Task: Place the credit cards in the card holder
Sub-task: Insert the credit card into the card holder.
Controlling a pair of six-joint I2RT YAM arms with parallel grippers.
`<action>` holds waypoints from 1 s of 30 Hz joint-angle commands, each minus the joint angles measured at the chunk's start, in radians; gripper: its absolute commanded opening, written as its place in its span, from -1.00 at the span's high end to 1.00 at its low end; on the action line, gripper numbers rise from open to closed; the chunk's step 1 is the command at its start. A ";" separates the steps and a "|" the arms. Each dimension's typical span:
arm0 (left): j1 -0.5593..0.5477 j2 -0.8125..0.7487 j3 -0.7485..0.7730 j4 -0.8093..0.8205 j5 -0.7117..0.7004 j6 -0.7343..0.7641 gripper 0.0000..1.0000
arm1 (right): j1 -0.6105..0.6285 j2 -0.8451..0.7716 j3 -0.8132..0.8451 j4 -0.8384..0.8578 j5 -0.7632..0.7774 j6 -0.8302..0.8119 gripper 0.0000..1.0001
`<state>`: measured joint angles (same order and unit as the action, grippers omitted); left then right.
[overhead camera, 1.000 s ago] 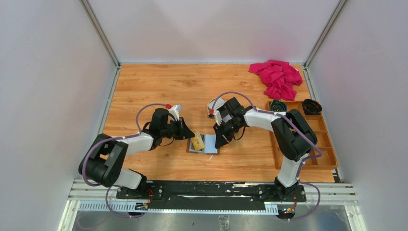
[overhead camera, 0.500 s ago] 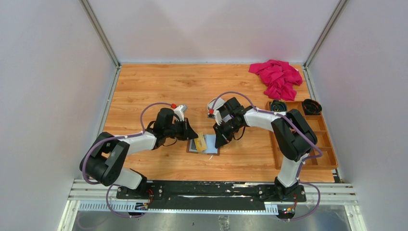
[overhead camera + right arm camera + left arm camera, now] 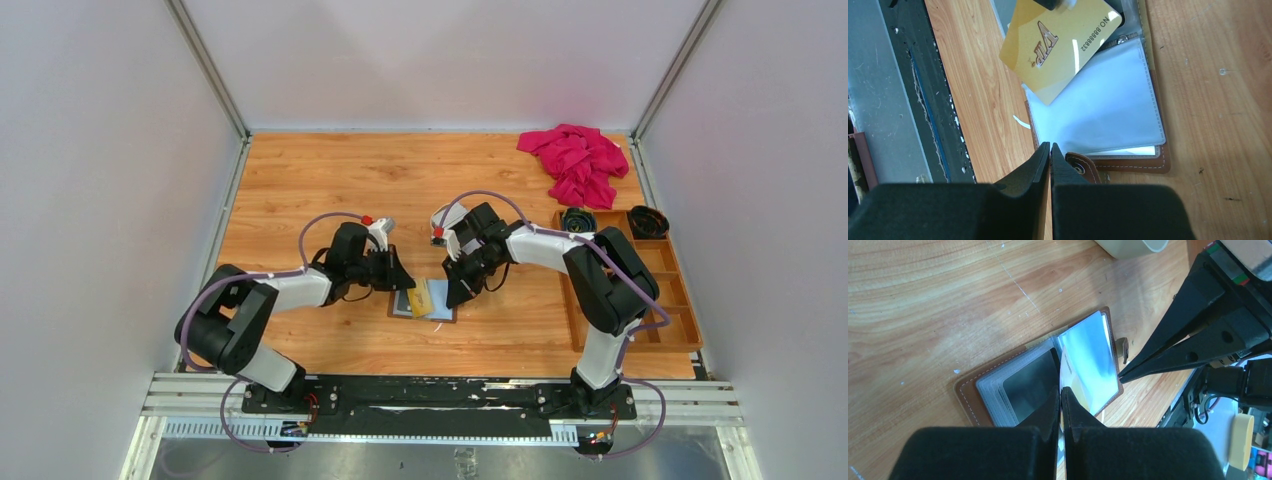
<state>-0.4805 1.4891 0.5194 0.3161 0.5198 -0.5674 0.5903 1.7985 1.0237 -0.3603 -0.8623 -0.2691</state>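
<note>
Starting on my left: the left fingers are clamped on the gold card. They grip it by one long edge, so the rest sticks out free toward the wallet. I've got the card tilted with its far edge over the clear plastic sleeves, which I read as lining it up to slide into a pocket rather than lay it flat. It isn't in a pocket yet. From the right wrist view it rides above the sleeve, with one corner out past the wallet's edge over the table. The wallet lies open and flat mid-table between the two arms, pockets facing up. Moving right, the right fingers are pressed together with nothing between them that I can see. Their tip is down at the wallet's edge, just beside the snap tab. My read is that they're pinning that flap so the wallet can't fold shut or skate away when the card pushes in. Next I'd flatten the angle and find a pocket mouth, though the card could ride over the slick sleeve instead. Far right, the wooden tray and pink cloth sit well apart from all this.
</note>
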 commanded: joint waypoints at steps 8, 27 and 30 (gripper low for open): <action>-0.010 0.082 0.056 -0.058 0.017 -0.024 1.00 | 0.014 0.023 0.024 -0.028 0.011 0.002 0.88; -0.017 0.222 0.286 -0.463 -0.028 0.084 1.00 | 0.020 0.022 0.027 -0.029 0.009 0.001 0.88; -0.025 0.241 0.308 -0.469 -0.016 0.083 1.00 | 0.020 0.021 0.027 -0.029 0.011 0.001 0.88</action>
<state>-0.4892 1.6836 0.8124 -0.0586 0.5396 -0.5278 0.5930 1.7988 1.0241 -0.3626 -0.8623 -0.2691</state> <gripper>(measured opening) 0.006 0.061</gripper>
